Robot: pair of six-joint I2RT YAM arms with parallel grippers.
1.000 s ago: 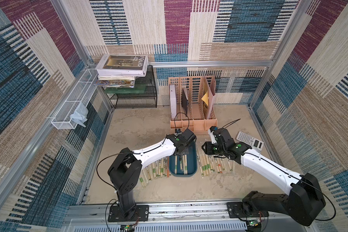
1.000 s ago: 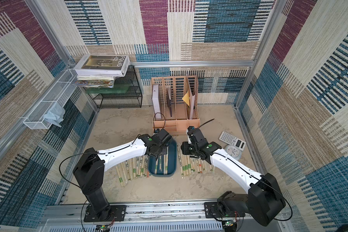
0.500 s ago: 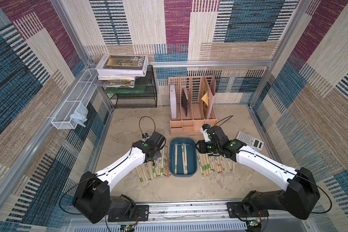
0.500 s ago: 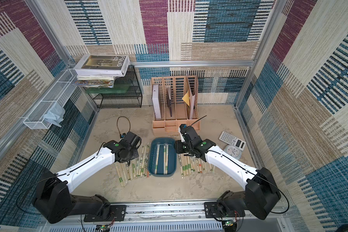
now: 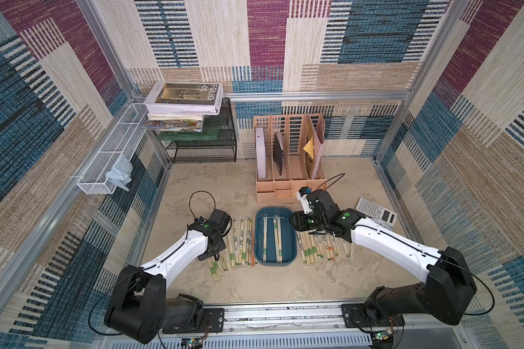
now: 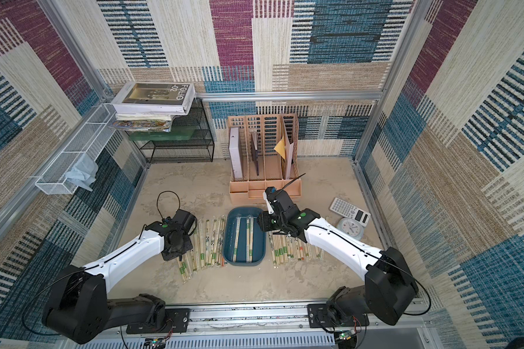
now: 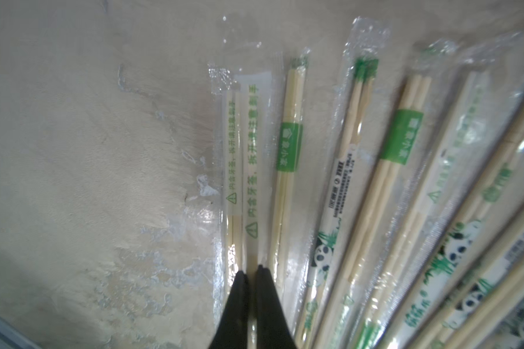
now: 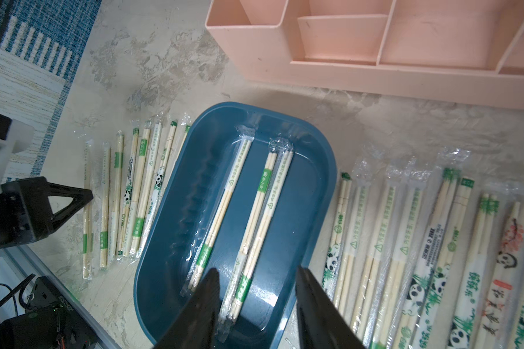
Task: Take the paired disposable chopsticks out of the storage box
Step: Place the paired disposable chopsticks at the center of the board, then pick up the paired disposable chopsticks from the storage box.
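The right gripper [image 8: 256, 302] is being held about half open and empty over one end of the storage box [image 8: 303, 205]. Its jaws are well above the box floor, where two pairs are lying side by side and touching. A third pair [image 8: 224, 205] is lying apart from them on the box floor. These three are the paired disposable chopsticks [image 8: 262, 205] not yet taken out.

In both top views the box is being shown in the lower centre of the frame. One row of removed pairs [image 5: 239, 241] is lying to its left and another row [image 5: 318, 252] to its right on the table [image 5: 224, 187]. The left gripper [image 7: 251, 272] is being kept nearly closed, apparently pinching a single wrapped pair [image 7: 251, 151] low over the table at the outer end of the left-hand row.

For a clean pick, the open tips would need to be brought right down to the box floor, since the pairs are lying flat. The touching pairs are likely to come up together, so the jaws would best be centred on both. The wrappers look slick, so a firm closing and a straight lift clear of the rim are being called for. The pinched pair would best be laid flat before being released.
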